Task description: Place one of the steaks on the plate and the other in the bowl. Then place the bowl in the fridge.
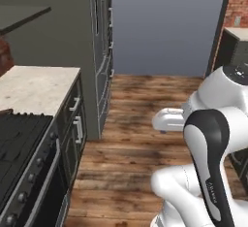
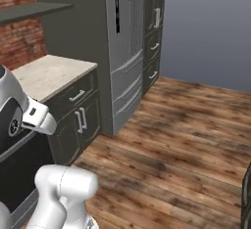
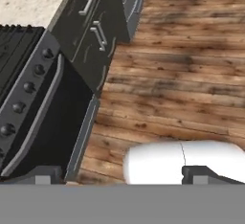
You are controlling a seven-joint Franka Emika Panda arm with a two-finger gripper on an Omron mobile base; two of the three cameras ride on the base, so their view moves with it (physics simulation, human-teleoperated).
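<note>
A white robot arm pauses on the wooden floor (image 2: 186,135) of a kitchen, its hand (image 3: 122,175) pointed down at the boards with the two finger tips (image 3: 43,175) spread wide and nothing between them. The tall grey fridge (image 2: 125,52) stands well ahead of the hand, doors shut, at the far end of the dark cabinets (image 2: 78,118). Between fridge and hand runs a pale stone tabletop (image 1: 36,88), bare where it can be seen. Nearer, just to the hand's side, sits a black stove (image 3: 28,89) with a row of knobs and a long oven handle. A brick wall (image 2: 19,39) backs the tabletop beneath a grey shelf (image 2: 29,10).
</note>
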